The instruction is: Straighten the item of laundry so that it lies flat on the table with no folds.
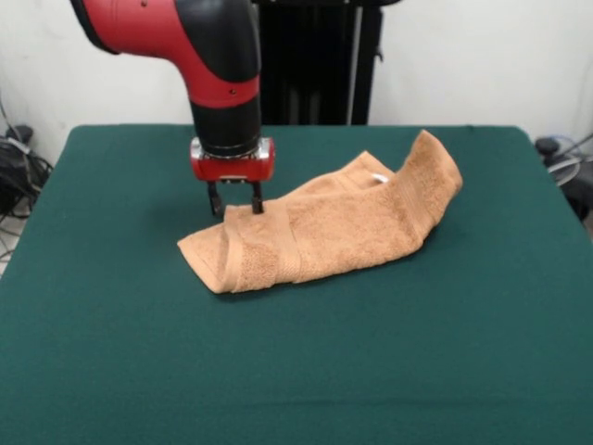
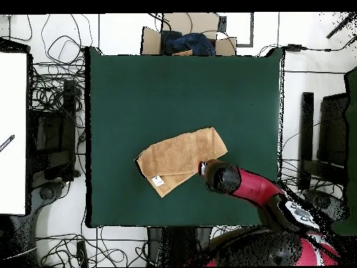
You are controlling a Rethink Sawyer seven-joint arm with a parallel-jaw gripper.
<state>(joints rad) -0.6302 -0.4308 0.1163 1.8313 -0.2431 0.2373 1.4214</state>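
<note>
Reading labels first: one small white tag [image 2: 158, 181] shows on the towel [image 1: 324, 227] in the overhead view, with a dark mark on it too small to read. No other writing can be made out in either view.

Front view, left to right: dark cables lie off the surface's left edge. The red and black arm [image 1: 199, 56] comes down from the top left. The hand [image 1: 235, 203] sits at the towel's far left edge, its two fingers [image 1: 215, 199] almost fully open, tips down at the cloth. They do not pinch any cloth yet. The towel lies near the middle of the green surface [image 1: 102, 352], folded over itself into a long band. Its left end is flat, with woven bands showing. Its right end stands up in a raised fold. A bit of white shows near the top edge, just left of that raised fold. More cables lie past the surface's right edge.

Overhead view, left to right: a white panel and tangled cables sit left of the surface. The towel [image 2: 183, 158] lies a little below centre, slanted, with the tag at its lower left corner. The arm covers the towel's lower right edge and hides the hand here. A cardboard box [image 2: 187, 40] with dark cloth in it stands past the top edge. Dark equipment sits at the right.
</note>
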